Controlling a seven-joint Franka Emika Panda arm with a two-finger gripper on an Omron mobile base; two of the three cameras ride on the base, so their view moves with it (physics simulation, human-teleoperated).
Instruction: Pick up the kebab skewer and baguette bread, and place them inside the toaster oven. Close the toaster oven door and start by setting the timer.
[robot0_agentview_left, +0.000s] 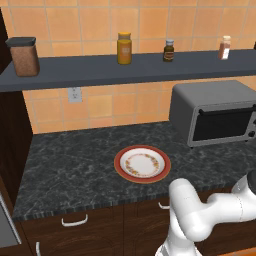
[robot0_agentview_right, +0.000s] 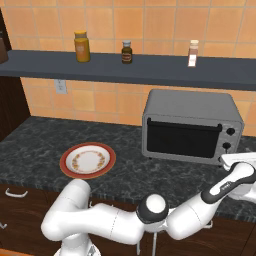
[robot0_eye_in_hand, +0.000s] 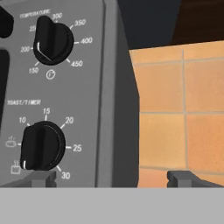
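Note:
The grey toaster oven (robot0_agentview_left: 200, 97) (robot0_agentview_right: 190, 107) stands at the back right of the counter. Its dark glass door (robot0_agentview_left: 222, 122) (robot0_agentview_right: 182, 139) is shut. My gripper (robot0_agentview_right: 226, 161) (robot0_eye_in_hand: 113, 178) hovers open just in front of the oven's right control panel, nothing between its fingertips (robot0_eye_in_hand: 43, 177). Close ahead in the hand view are the timer knob (robot0_eye_in_hand: 41, 146), its pointer down near the icons at lower left, and the temperature knob (robot0_eye_in_hand: 52, 40) above it. The left fingertip sits just under the timer knob. The kebab skewer and baguette bread are hidden from view.
An empty red-rimmed plate (robot0_agentview_left: 119, 161) (robot0_agentview_right: 65, 162) lies mid-counter, left of the oven. A dark shelf (robot0_agentview_left: 100, 70) above carries a canister (robot0_agentview_left: 24, 56), a yellow jar (robot0_agentview_left: 124, 48) and small bottles (robot0_agentview_left: 169, 50). A wall outlet (robot0_agentview_left: 75, 94) sits below it.

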